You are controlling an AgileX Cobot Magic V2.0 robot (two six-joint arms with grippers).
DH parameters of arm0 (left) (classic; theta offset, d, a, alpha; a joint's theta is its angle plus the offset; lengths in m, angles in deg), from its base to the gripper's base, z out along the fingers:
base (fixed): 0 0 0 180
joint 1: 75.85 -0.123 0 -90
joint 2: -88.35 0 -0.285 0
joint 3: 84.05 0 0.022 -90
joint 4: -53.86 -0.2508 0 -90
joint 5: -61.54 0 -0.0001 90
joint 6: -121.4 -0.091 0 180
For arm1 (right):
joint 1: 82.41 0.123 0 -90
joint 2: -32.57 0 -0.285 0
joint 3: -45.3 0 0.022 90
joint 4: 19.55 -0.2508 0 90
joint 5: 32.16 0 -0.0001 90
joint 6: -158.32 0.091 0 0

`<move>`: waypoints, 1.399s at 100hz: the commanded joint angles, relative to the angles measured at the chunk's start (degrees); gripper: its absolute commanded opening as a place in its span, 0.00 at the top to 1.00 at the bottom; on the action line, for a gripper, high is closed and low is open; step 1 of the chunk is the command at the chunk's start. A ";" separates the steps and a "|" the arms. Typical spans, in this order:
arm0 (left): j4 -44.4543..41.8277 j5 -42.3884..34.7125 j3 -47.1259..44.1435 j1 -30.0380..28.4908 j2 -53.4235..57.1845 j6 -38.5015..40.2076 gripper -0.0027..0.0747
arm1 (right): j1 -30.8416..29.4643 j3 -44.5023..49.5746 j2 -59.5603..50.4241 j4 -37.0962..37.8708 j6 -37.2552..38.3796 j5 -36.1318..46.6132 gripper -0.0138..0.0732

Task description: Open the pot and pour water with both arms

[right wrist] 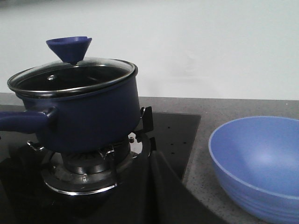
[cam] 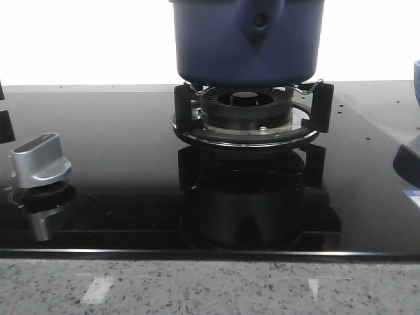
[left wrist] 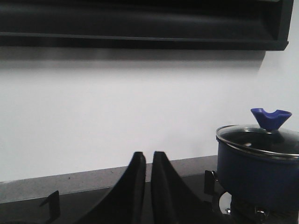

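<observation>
The dark navy-blue pot [cam: 246, 42] stands on the burner grate [cam: 246, 121] of the black glass hob; its teardrop side mount faces the front view. A glass lid [right wrist: 70, 74] with a blue cone knob [right wrist: 69, 48] covers it. The pot also shows in the left wrist view [left wrist: 254, 179] with its knob [left wrist: 271, 118], and in the right wrist view [right wrist: 86, 116] with its handle [right wrist: 21, 120]. My left gripper [left wrist: 149, 156] is shut and empty, apart from the pot. My right gripper [right wrist: 152, 156] is shut and empty, in front of the burner. Neither gripper shows in the front view.
A lighter blue bowl [right wrist: 257, 163] sits on the speckled counter right of the hob; its edge shows in the front view [cam: 416, 79]. A silver stove knob [cam: 41, 161] stands at the hob's left. A dark range hood [left wrist: 140, 23] hangs above.
</observation>
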 commanded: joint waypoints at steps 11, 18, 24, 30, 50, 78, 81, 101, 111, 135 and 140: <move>2.36 1.27 1.48 0.40 0.29 -0.26 0.99 | 0.17 -1.35 0.37 -1.82 -0.79 1.54 0.90; 2.36 1.27 1.48 0.40 0.29 -0.26 0.99 | 0.17 -1.35 0.37 -1.82 -0.79 1.54 0.90; 2.36 1.27 1.48 0.40 0.29 -0.26 0.99 | 0.17 -1.35 0.37 -1.82 -0.79 1.54 0.90; 2.36 1.27 1.48 0.40 0.29 -0.26 0.99 | 0.17 -1.35 0.37 -1.82 -0.79 1.54 0.90; 2.36 1.27 1.48 0.40 0.29 -0.26 0.99 | 0.17 -1.35 0.37 -1.82 -0.79 1.54 0.90; 2.36 1.17 1.48 0.40 0.29 -0.26 0.99 | 0.17 -1.35 0.37 -1.82 -0.79 1.54 0.90; 2.36 0.87 1.48 0.40 0.29 -0.26 0.99 | 0.17 -1.35 0.37 -1.82 -0.79 1.54 0.90; -4.86 -0.77 1.61 0.18 -0.11 6.22 0.99 | 0.17 -1.35 0.37 -1.82 -0.79 1.54 0.90; -27.49 -3.87 1.61 -0.25 -0.11 31.98 0.99 | 0.17 -1.35 0.37 -1.82 -0.79 1.54 0.90; -85.96 -14.12 -2.41 -0.05 0.34 92.99 0.99 | 0.17 -1.35 0.37 -1.82 -0.79 1.54 0.90; -92.78 -17.94 -4.81 -0.05 1.61 99.61 0.99 | 0.17 -1.35 0.37 -1.82 -0.79 1.54 0.90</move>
